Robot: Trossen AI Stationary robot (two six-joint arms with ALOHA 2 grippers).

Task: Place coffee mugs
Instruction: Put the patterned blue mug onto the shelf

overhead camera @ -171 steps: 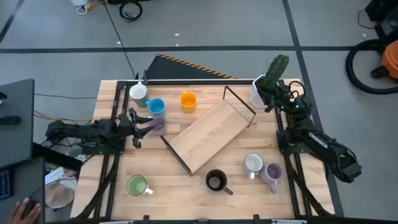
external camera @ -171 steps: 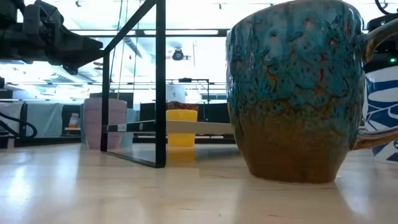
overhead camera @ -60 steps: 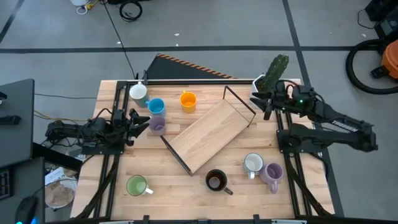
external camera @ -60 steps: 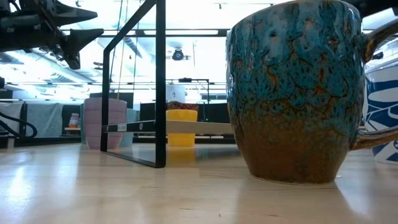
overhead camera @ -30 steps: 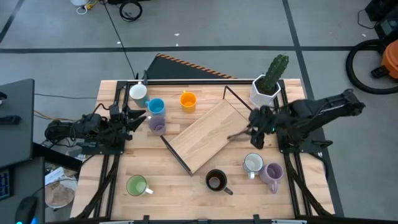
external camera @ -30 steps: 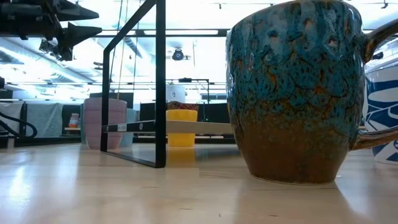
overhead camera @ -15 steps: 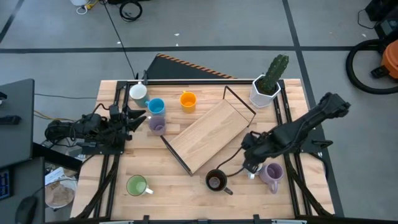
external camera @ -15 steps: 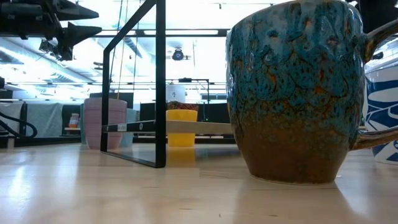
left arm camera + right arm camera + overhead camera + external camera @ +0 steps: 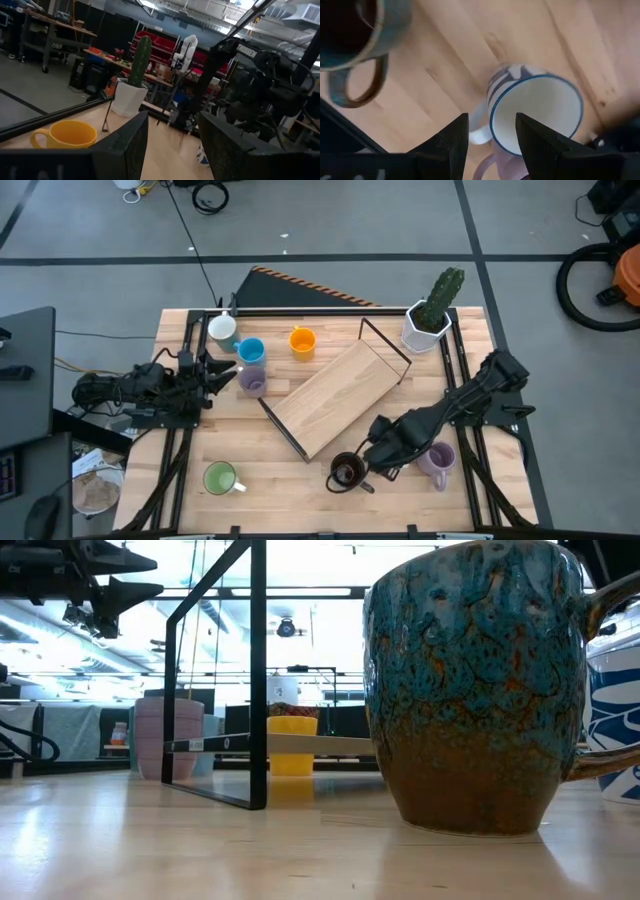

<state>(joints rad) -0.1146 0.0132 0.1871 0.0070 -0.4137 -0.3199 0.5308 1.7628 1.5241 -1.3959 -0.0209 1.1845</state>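
Note:
In the high view my right gripper [image 9: 383, 452] is open and hangs over the silvery-white mug, which the arm hides there. The right wrist view shows that blue-rimmed mug [image 9: 535, 117] upright below my open right gripper [image 9: 492, 127]. The dark brown mug [image 9: 347, 470] stands just to its left and a lilac mug [image 9: 438, 461] to its right. My left gripper [image 9: 215, 375] is open, level above the table, next to the other lilac mug [image 9: 253, 383]. The white mug [image 9: 221, 327], blue mug [image 9: 251, 351], orange mug [image 9: 302, 341] and green mug [image 9: 221, 478] stand untouched.
A wooden shelf in a black wire frame [image 9: 335, 395] lies slantwise across the table's middle. A cactus in a white faceted pot [image 9: 425, 325] stands at the far right corner. The low view is filled by the dark brown mug [image 9: 475, 690], with bare wood in front.
My right arm has swung from beside the shelf's right end toward the table's near edge and leftward, coming down over the silvery-white mug beside the dark brown mug. My left gripper has risen a little. No mug has moved.

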